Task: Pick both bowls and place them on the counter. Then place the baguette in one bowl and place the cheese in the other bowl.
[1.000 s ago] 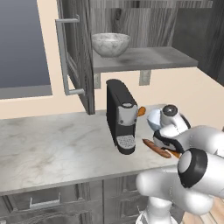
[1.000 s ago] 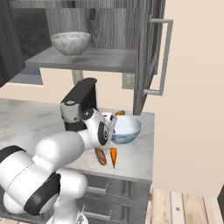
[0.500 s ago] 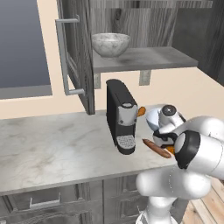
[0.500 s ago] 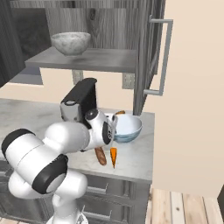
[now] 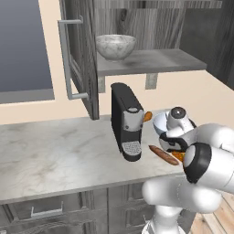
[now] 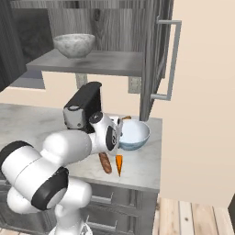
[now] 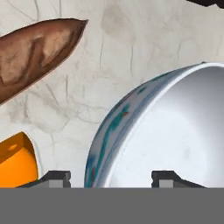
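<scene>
Blue-patterned bowl [image 7: 175, 131] rim between jaws

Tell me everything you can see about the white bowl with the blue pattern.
The white bowl is round and glossy, ceramic-looking, with blue-green streaks outside and a pale blue, empty inside. It stands upright on the marble counter, near the counter's end beside the coffee machine. The open jaws straddle its rim; the baguette and cheese lie close, apart.

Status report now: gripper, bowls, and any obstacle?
Gripper open over blue bowl's rim. Blue bowl on counter; marbled bowl on shelf. Coffee machine beside arm.
</scene>
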You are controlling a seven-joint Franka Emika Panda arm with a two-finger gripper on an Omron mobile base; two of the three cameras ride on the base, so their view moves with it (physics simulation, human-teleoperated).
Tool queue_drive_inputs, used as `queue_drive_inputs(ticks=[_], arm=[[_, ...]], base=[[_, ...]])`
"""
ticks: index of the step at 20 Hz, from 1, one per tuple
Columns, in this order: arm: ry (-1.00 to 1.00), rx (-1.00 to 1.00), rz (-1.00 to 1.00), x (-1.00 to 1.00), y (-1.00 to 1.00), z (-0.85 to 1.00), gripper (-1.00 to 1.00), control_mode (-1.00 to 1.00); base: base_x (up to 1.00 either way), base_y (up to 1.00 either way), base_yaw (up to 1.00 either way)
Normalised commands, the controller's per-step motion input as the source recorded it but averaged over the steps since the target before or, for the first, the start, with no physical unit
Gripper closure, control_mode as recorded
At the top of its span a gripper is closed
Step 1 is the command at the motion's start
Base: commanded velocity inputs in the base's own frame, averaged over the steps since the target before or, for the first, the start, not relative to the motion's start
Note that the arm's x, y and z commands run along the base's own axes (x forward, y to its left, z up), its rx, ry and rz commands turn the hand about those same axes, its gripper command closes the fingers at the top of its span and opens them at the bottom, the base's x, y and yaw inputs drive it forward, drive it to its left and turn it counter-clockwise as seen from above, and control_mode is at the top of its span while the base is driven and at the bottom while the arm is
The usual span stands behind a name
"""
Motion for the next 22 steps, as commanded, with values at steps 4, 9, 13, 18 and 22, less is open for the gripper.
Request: queue_drive_inputs(ticks=[4,9,13,18,22], arm=[[-0.06,0.0,-0.03,-0.17,0.25,0.72,-1.0,-1.0],[-0.02,0.04,-0.06,-0.12,0.2,0.89,-1.0,-1.0],[-0.02,0.18,-0.16,-0.18,0.25,0.75,-1.0,-1.0],[-0.11,0.26,-0.28,-0.36,0.4,0.49,-1.0,-1.0],[-0.15,0.24,-0.36,-0.41,0.28,0.4,-1.0,-1.0]], base=[[0.0,0.0,0.0],[0.0,0.0,0.0],[0.0,0.0,0.0],[0.0,0.0,0.0],[0.0,0.0,0.0]])
